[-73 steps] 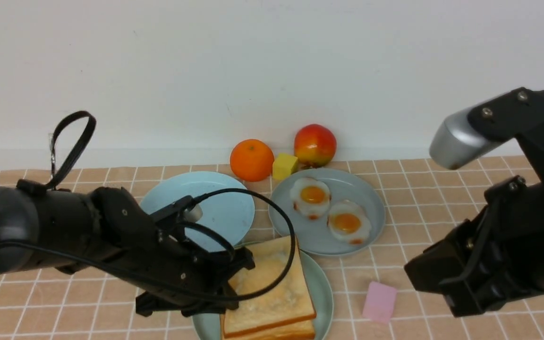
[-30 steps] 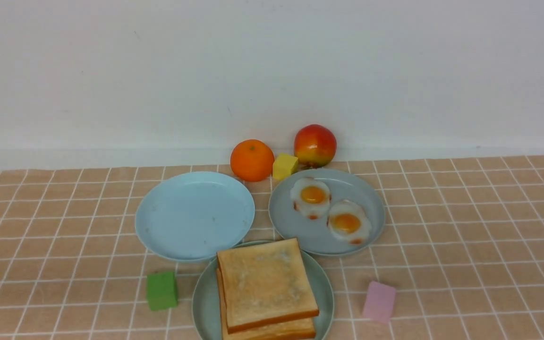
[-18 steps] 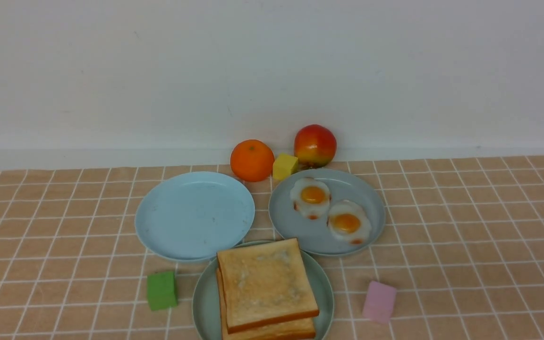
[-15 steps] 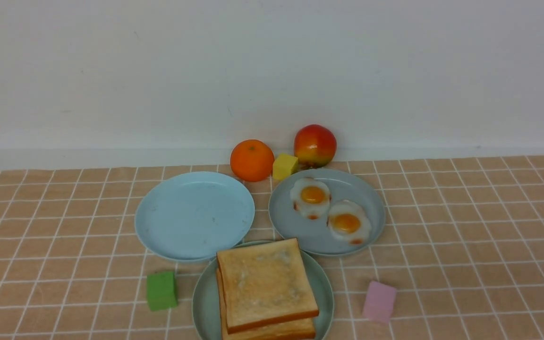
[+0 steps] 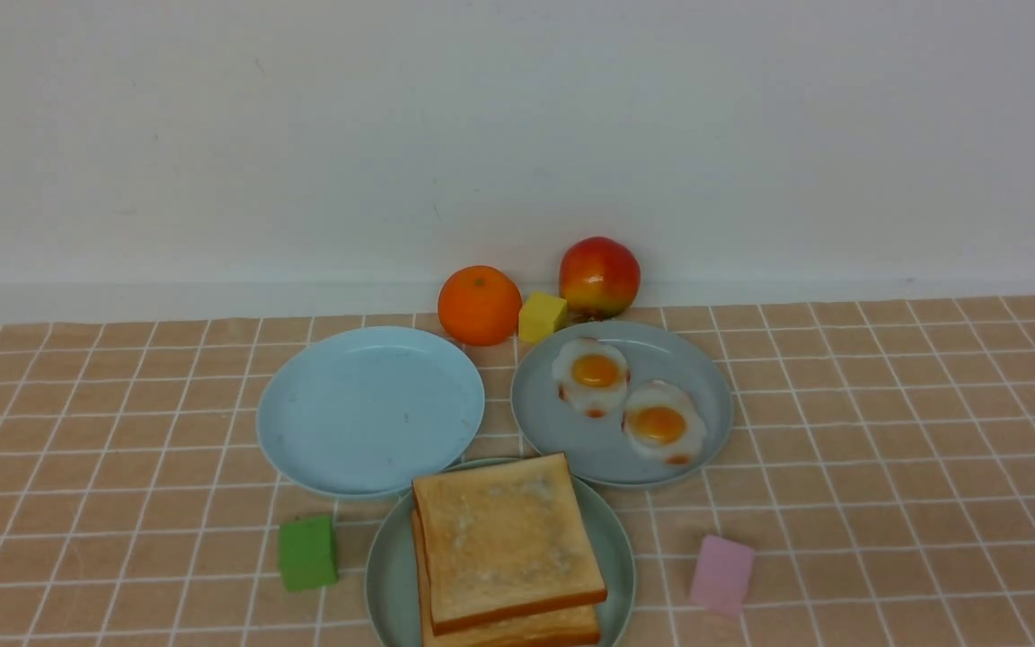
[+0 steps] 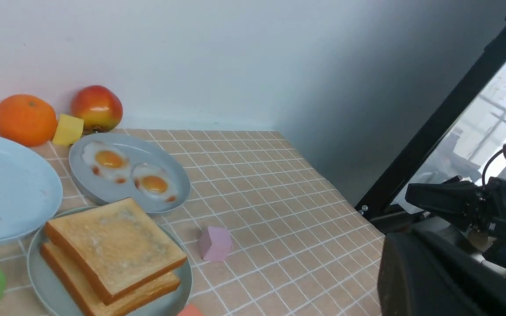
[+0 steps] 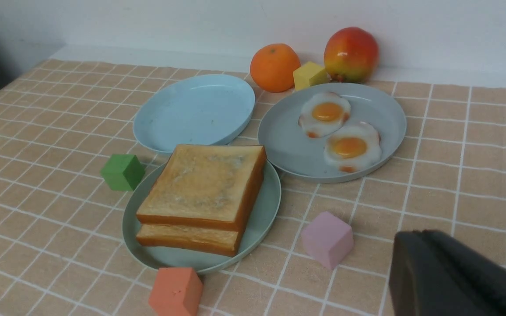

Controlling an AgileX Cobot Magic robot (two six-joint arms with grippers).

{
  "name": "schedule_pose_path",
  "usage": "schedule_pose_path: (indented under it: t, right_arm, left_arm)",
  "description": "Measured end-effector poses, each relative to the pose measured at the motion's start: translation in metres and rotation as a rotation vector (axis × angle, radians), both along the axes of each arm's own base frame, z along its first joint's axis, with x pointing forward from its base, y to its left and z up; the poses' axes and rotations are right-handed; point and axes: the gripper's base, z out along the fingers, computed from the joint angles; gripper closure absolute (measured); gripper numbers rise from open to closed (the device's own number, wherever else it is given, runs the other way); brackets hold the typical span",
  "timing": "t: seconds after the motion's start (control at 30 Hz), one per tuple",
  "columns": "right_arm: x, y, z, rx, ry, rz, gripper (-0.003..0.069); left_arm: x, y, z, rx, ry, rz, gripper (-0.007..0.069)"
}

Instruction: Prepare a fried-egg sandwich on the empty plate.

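A: Mint plate [image 5: 616,548] sits nearest the robot, 2 toast slices [image 5: 507,539] stacked on it. Eggs [image 5: 661,424]?
B: Both on grey plate [image 5: 562,422], just beyond. Prob light, floppy, slick; pinch at white rim. Both arms' fingers together, holding nothing.

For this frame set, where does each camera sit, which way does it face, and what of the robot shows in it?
Front view: between the arms, facing the wall across the toast slices; no robot part shows.
Left wrist view: from the left, facing across the table toward the right arm; a dark gripper part fills a corner.
Right wrist view: from the right, facing the plates; a dark gripper part shows.
Shared by all: pink cube, orange.
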Motion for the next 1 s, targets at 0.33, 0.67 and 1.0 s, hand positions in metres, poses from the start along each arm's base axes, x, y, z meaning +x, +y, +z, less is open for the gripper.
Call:
schedule_pose_path:
  t: [0.33, 0.67, 1.0]
  right_arm:
    - [0.000, 0.000, 0.000, -0.002, -0.001, -0.001, 0.0648]
    - [0.000, 0.000, 0.000, -0.002, -0.001, -0.001, 0.0641]
    - [0.000, 0.000, 0.000, -0.005, 0.002, -0.002, 0.0629]
  left_arm:
    - [0.039, 0.010, -0.051, 0.231, 0.005, 0.289, 0.0636]
    - [0.063, 0.033, -0.136, 0.397, 0.102, 0.625, 0.0627]
    - [0.067, 0.026, -0.173, 0.366, 0.161, 0.533, 0.0620]
